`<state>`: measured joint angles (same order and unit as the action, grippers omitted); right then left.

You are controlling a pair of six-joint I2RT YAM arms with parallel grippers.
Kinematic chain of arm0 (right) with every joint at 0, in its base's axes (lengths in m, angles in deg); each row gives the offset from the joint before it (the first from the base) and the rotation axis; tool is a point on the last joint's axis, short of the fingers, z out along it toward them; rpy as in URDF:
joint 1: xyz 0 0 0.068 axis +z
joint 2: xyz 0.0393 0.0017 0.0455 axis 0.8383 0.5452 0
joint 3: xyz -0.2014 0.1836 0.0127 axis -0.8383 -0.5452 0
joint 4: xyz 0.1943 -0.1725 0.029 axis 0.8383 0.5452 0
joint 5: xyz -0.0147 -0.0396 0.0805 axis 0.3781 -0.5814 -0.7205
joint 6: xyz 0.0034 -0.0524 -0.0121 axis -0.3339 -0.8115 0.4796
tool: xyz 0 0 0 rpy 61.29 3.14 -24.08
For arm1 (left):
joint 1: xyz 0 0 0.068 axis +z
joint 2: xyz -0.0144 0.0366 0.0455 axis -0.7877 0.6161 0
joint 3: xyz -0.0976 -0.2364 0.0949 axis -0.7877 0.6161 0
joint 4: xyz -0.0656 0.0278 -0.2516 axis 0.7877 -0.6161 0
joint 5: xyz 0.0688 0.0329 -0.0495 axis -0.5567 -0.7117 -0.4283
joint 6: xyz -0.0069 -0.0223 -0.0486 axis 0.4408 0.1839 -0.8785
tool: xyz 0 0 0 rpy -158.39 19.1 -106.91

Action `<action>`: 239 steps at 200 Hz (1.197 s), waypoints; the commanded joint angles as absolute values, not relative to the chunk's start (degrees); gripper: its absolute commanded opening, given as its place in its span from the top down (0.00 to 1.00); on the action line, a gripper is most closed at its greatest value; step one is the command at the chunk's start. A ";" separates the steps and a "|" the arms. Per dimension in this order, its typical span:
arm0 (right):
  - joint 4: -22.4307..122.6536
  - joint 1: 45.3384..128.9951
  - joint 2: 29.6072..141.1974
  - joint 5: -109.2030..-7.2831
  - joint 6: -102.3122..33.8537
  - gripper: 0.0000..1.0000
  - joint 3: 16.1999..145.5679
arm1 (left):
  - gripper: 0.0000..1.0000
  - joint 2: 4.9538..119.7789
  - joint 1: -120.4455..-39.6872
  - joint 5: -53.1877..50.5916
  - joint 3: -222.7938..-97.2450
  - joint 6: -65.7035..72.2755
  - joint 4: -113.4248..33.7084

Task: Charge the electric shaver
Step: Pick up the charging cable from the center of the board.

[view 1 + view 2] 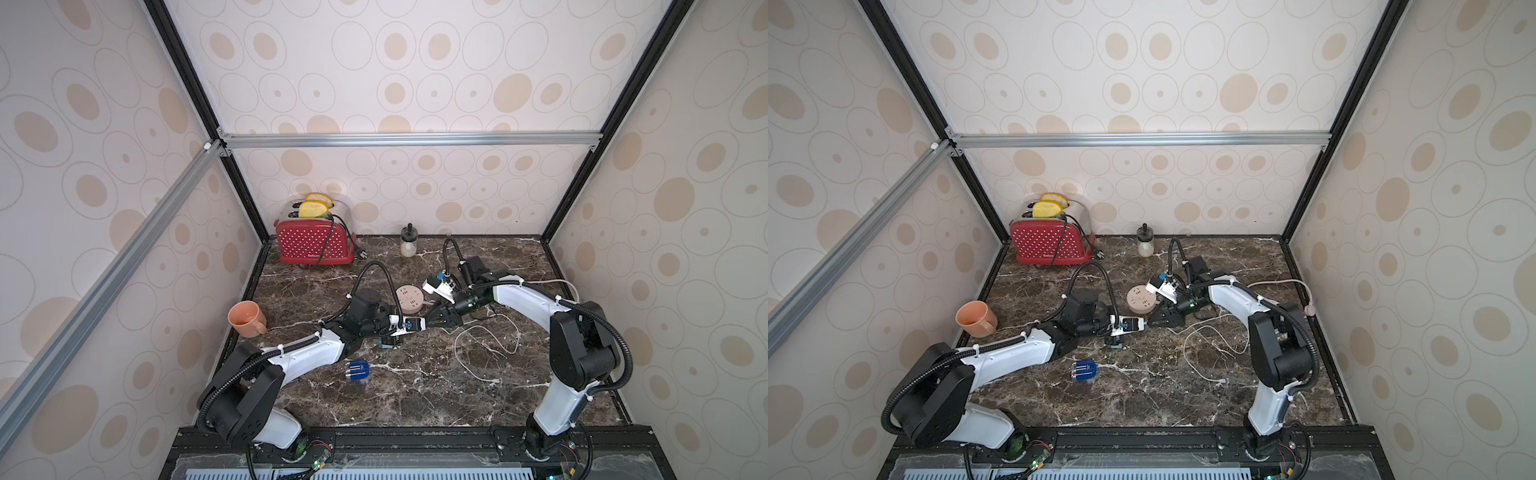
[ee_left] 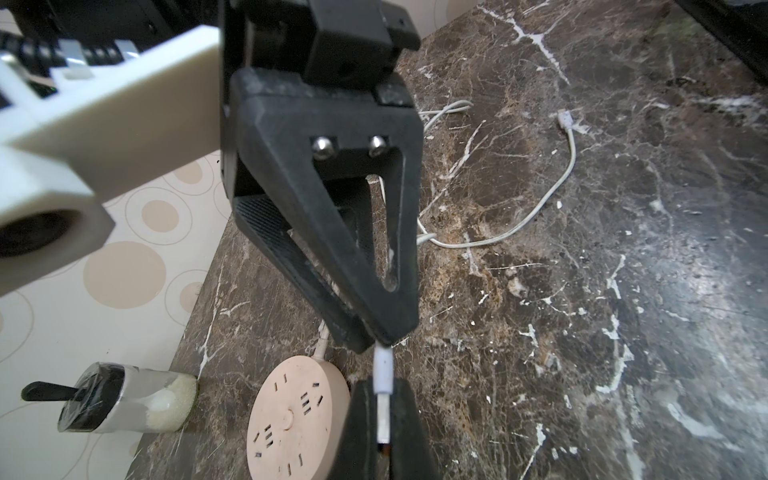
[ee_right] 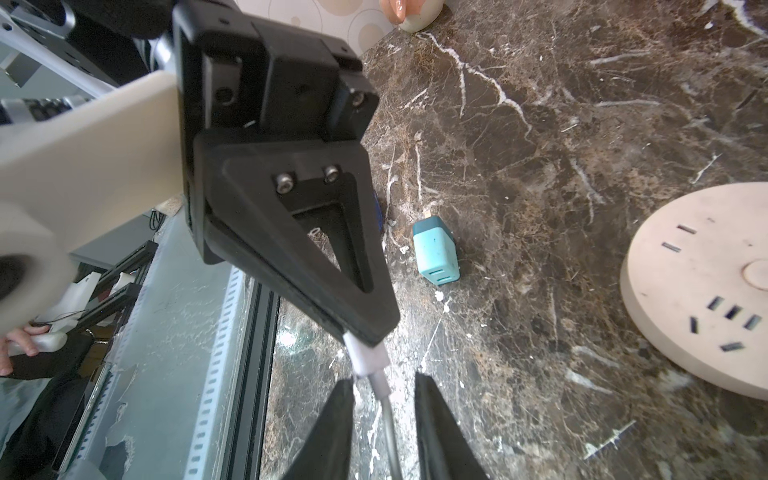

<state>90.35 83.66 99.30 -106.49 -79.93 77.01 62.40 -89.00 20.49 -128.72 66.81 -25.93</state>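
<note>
Reaching inward from opposite sides, the two white-and-black arms met tip to tip above the dark brown marble tabletop in both top views. The left arm's forearm ran low and nearly level. The right arm stood with its elbow raised high, its wrist folded back toward the left arm. The left gripper and right gripper nearly touched, just in front of the round pink plastic socket hub. The deep-blue, flat, rounded electric shaver lay on the marble beside the left forearm, nearer the front edge, in neither claw. A thin white cable looped loosely below the right forearm.

In the left wrist view, the left gripper was pinched tight on the cable's white plug, with the plug's metal end between its fingers. The right gripper sat at the plug's cable end.

In the right wrist view, the right gripper stood narrowly parted. The cable ran between its fingers without clear contact. Just ahead, the left gripper held the plug. The light teal cube adapter lay on the marble, apart from the hub.
</note>
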 commanded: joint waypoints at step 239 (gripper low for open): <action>93.49 83.60 100.28 -108.11 -82.73 0.87 78.92 | 0.97 63.20 -89.55 21.20 -130.33 67.13 -25.09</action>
<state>92.03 83.66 99.91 -106.80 -81.02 77.67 63.10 -89.03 20.65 -128.72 66.22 -24.88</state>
